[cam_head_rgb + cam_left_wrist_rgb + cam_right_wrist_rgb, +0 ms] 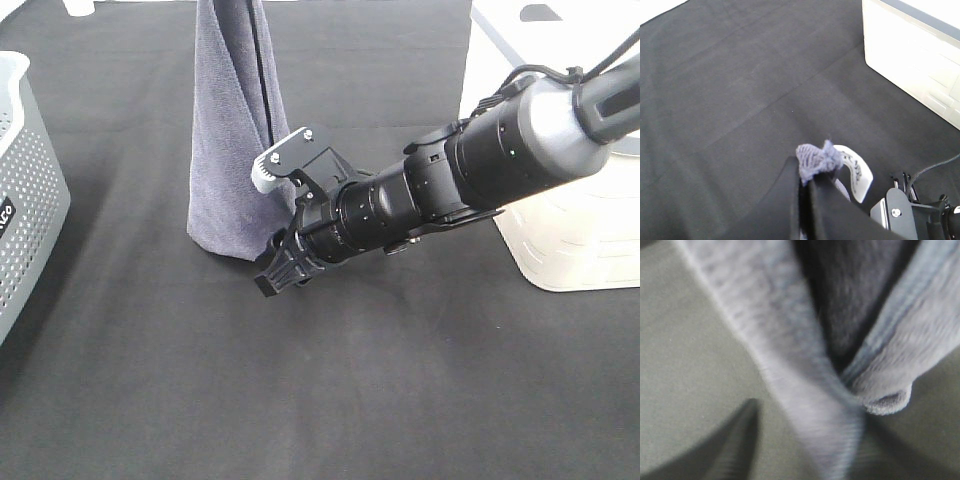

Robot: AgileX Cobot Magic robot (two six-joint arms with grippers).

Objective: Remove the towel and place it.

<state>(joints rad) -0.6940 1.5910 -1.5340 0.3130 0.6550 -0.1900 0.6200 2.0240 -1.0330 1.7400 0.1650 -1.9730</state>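
One towel (235,130), hanging as a narrow cone, lower hem touching the black tabletop (150,380). One perforated grey basket (25,190) at left, one white box (575,235) at right. From high, only the right gripper (283,268) in sight, low beside the hem. Its jaws half open, cannot tell whether moving, right wrist view blurred and filled with cloth folds. Seen only from left wrist: left gripper (805,172), jaws pinching the towel's top tuft; in that view, a white part of the right gripper just beside.

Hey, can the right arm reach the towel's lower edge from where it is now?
Probably yes. The towel hangs free, pinched at the top by the left fingers. The right fingers are at its lower edge, with the cloth between them.
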